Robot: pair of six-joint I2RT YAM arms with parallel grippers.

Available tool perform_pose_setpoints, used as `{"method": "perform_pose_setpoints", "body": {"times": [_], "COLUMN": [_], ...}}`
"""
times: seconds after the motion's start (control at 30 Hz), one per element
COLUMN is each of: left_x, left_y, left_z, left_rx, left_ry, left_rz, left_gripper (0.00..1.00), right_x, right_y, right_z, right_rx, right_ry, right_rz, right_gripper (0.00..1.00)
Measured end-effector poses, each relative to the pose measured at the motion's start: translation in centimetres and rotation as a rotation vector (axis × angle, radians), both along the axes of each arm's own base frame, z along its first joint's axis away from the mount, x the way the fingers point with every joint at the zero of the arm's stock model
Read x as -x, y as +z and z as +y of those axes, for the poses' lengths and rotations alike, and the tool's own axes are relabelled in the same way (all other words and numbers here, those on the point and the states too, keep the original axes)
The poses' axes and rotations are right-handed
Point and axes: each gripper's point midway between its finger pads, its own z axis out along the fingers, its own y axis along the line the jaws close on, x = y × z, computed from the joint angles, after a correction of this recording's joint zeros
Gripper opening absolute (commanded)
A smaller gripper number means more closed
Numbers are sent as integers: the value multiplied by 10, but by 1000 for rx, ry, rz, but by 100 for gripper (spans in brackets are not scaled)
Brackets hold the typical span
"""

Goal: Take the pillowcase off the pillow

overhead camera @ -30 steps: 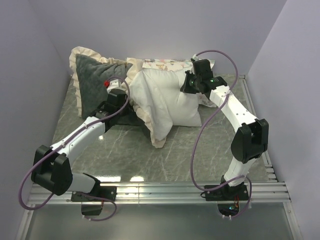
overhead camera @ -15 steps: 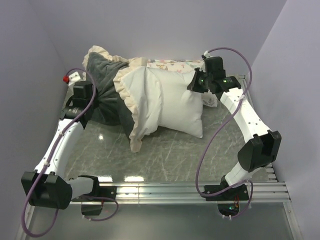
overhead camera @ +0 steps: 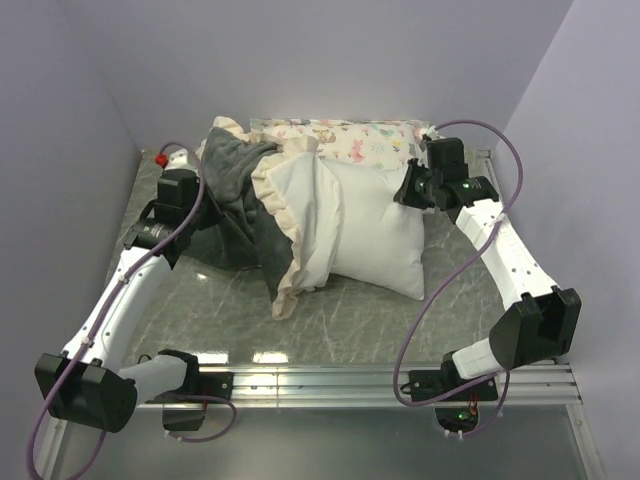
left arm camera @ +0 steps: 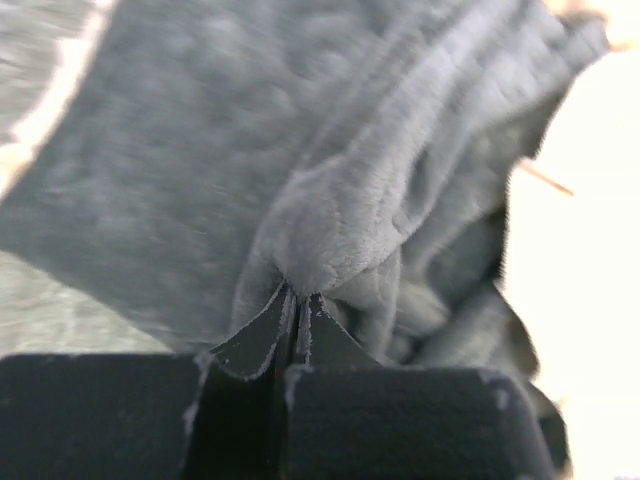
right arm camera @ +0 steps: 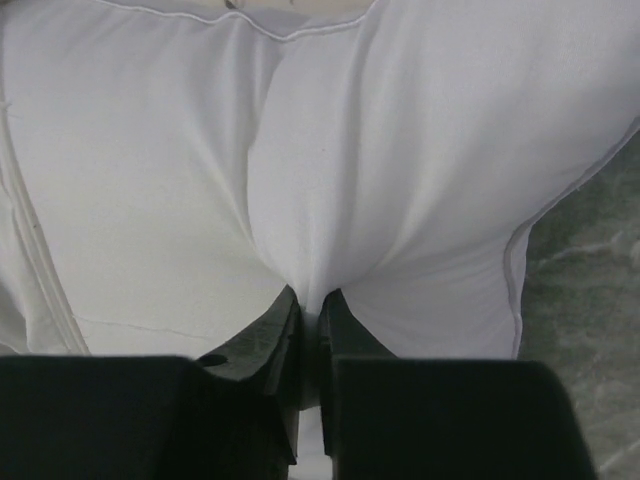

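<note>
The plain white pillow (overhead camera: 375,225) lies across the middle of the table, its right part bare. The pillowcase (overhead camera: 240,195), dark grey plush with a cream frill (overhead camera: 290,240), is bunched over the pillow's left end. My left gripper (overhead camera: 190,215) is shut on a fold of the grey plush (left arm camera: 330,230) at the case's left side. My right gripper (overhead camera: 408,190) is shut on a pinch of the white pillow fabric (right arm camera: 310,200) at the pillow's upper right corner.
A small pastel animal-print pillow (overhead camera: 350,138) lies against the back wall behind the white pillow. Purple walls close in the left, back and right. Metal rails (overhead camera: 330,380) run along the near edge by the arm bases.
The right gripper has pulled the pillow to the right and slightly forward, toward the near edge. The left arm has swung left, then held the case, so more white pillow is bare and the case is bunched.
</note>
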Motion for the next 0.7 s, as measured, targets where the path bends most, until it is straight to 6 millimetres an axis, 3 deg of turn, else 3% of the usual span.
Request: {"method": "perform_pose_setpoints", "body": {"times": [0.03, 0.07, 0.13, 0.27, 0.4, 0.5, 0.6, 0.7], "left_x": [1, 3, 7, 7, 5, 4, 4, 4], "left_y": [0, -2, -9, -16, -18, -20, -21, -20], "left_z": [-7, -14, -24, -32, -38, -45, -48, -49], "left_rx": [5, 8, 6, 8, 14, 18, 22, 26], "left_ry": [-23, -46, -76, -97, -110, -124, -129, -134], "left_rz": [-2, 0, 15, 26, 20, 27, 24, 20], "left_gripper": [1, 0, 1, 0, 1, 0, 0, 2], "right_x": [2, 5, 9, 22, 45, 64, 68, 64], "right_y": [-6, -12, -19, -5, 39, 49, 23, -29], "right_z": [-1, -2, -4, 5, 40, 64, 66, 68], "right_rx": [9, 19, 33, 52, 39, 14, 23, 57], "right_ry": [-1, -4, -10, 10, 90, 151, 147, 134], "right_rz": [10, 17, 21, -47, -198, -267, -244, -149], "right_gripper": [26, 42, 63, 78, 84, 86, 86, 87]}}
